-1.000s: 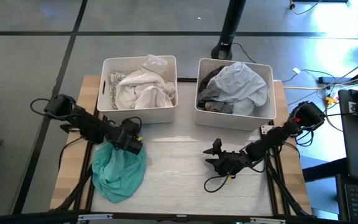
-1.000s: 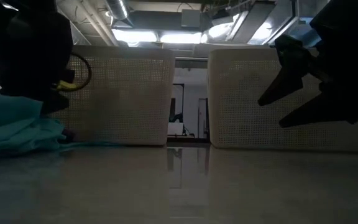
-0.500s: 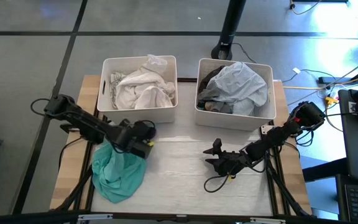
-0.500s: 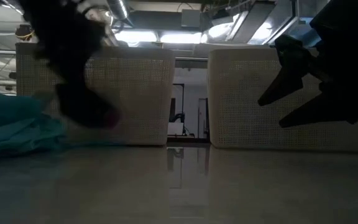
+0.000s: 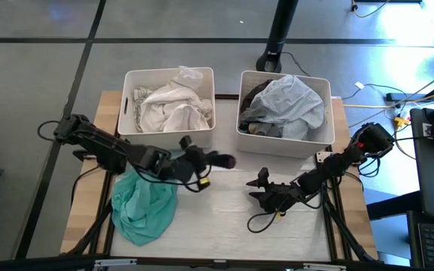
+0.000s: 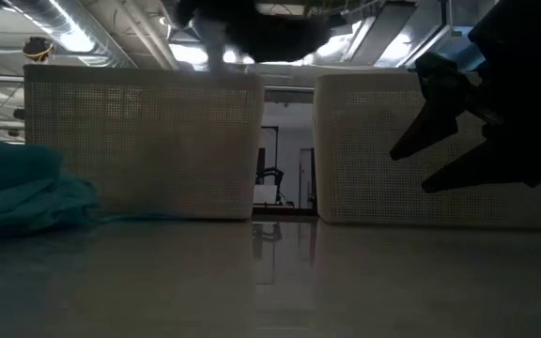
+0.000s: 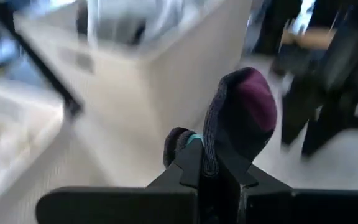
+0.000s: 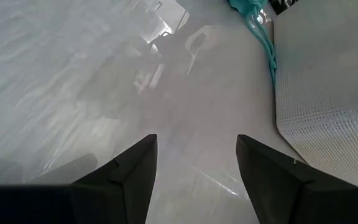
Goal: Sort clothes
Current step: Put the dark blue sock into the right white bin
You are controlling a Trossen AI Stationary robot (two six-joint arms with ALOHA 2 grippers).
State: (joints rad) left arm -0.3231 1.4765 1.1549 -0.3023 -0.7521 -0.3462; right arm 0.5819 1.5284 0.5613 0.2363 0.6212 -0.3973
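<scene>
My left gripper (image 5: 202, 162) is shut on a small dark garment with a dark red end (image 5: 226, 160), held above the table in front of the two bins; it also shows in the left wrist view (image 7: 244, 112). A teal-green garment (image 5: 143, 207) lies crumpled on the table's near left, also in the low view (image 6: 22, 192). My right gripper (image 5: 261, 186) is open and empty, low over the table's right half (image 8: 194, 168). White clothes (image 5: 168, 105) fill the left bin; pale grey-blue (image 5: 292, 102) and black clothes fill the right bin. My left gripper pinches the dark garment between its two fingers at its dark lower part (image 7: 211, 152). The dark red end (image 7: 257, 99) sticks out past the fingertips. The fingers lie about level, pointing toward the table's right. The garment is lifted clear of the table.
Two white bins stand side by side at the table's far edge, the left bin (image 5: 130, 124) and the right bin (image 5: 277, 143), with a gap between them. Bare tabletop (image 5: 217, 211) lies between the teal-green garment and my right gripper.
My left gripper has risen from beside the teal-green garment and swung toward the table's right, carrying the small dark garment clear of the table. The teal-green garment has stayed where it was. My right gripper has kept still.
</scene>
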